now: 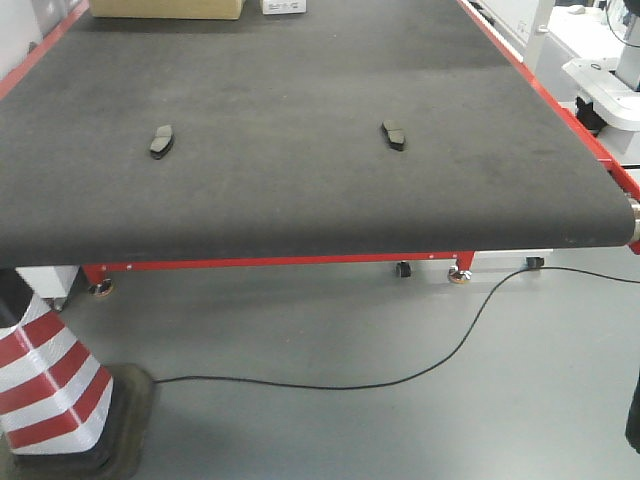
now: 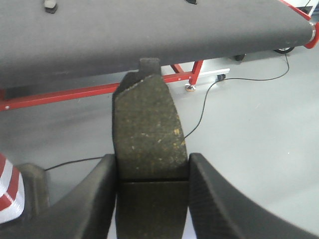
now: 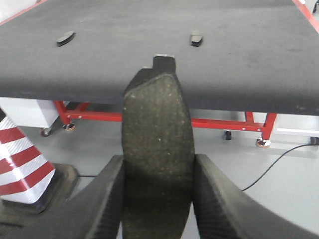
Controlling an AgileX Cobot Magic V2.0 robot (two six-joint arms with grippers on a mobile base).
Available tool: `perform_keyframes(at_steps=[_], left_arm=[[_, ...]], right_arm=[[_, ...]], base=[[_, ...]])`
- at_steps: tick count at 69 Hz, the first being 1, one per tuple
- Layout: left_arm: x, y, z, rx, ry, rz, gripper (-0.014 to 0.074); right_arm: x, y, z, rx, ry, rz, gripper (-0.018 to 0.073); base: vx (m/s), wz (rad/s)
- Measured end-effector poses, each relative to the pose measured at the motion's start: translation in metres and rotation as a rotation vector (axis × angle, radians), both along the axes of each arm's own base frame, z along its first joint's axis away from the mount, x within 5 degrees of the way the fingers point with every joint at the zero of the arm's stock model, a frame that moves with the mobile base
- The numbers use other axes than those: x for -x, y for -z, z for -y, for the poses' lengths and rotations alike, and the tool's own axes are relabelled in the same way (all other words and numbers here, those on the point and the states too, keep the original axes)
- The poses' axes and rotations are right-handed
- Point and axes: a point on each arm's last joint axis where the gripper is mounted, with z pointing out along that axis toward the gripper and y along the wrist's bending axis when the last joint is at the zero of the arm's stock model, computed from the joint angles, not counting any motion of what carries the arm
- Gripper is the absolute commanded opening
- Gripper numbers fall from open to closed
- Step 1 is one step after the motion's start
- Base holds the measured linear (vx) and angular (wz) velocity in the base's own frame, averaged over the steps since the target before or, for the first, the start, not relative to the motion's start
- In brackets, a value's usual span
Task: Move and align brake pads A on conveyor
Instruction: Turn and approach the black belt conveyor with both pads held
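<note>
Brake pads A: two lie well apart on conveyor (image 1: pixel 300 120), left pad (image 1: pixel 161 140), right pad (image 1: pixel 395 135) | left hand (image 2: pixel 152 194) clamped on third pad (image 2: pixel 147 134) | right hand (image 3: pixel 157 199) clamped on fourth pad (image 3: pixel 157 149) | striped cone (image 1: pixel 45 385), black cable (image 1: pixel 420 370) on floor.

Red-and-white striped cone (image 1: pixel 45 385) on grey floor (image 1: pixel 330 420) — thin black cable (image 1: pixel 440 365) snaking past — cardboard box (image 1: pixel 166 8) beyond.

Two pads on the belt, two held before it

One pad (image 1: pixel 162 140) lies left on the conveyor (image 1: pixel 300 200), another (image 1: pixel 395 135) right, well apart. Each gripper (image 2: pixel 152 174) (image 3: pixel 157 179) holds a pad (image 2: pixel 147 124) (image 3: pixel 157 129) before the belt's near edge; a cone (image 1: pixel 45 390) stands below left.
</note>
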Motion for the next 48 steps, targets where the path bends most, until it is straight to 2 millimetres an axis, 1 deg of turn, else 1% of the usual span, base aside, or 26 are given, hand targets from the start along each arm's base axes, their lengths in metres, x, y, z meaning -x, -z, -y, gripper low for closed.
perform_keyframes(at_steps=[19, 48], left_arm=[[0.0000, 0.0000, 0.0000, 0.000, 0.000, 0.000, -0.0006], [0.0000, 0.0000, 0.0000, 0.000, 0.000, 0.000, -0.0006]], right_arm=[[0.0000, 0.0000, 0.0000, 0.000, 0.000, 0.000, -0.0004], [0.0000, 0.0000, 0.0000, 0.000, 0.000, 0.000, -0.0004]], base=[[0.24, -0.02], [0.37, 0.05]])
